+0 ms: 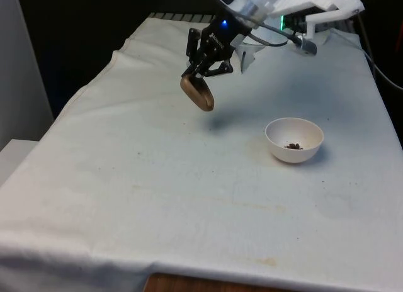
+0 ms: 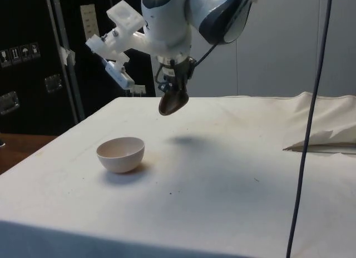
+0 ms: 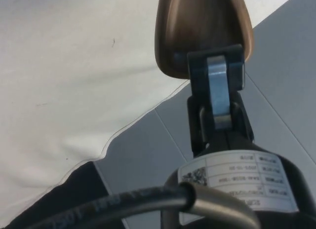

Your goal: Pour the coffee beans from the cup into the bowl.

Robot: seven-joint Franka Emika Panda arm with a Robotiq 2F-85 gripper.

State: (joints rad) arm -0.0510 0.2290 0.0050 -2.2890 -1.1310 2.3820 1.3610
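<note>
The gripper (image 1: 203, 70) hangs in the air above the white cloth (image 1: 157, 179) and its 2 fingers are closed on the rim of a brown cup (image 1: 198, 93). The cup is lifted clear of the table and it is tilted. In the side view the cup (image 2: 173, 101) hangs under the gripper (image 2: 177, 85), and a soft shadow lies on the cloth below it. In the wrist view 1 finger (image 3: 217, 86) presses on the brown wall of the cup (image 3: 202, 26).

The white bowl (image 1: 294, 140) stands on the cloth, apart from the cup, toward the front view's right and nearer to that camera. Some dark coffee beans (image 1: 293, 145) lie at its bottom. In the side view the bowl (image 2: 120, 154) stands upright on the cloth, lower than the cup and not under it.
</note>
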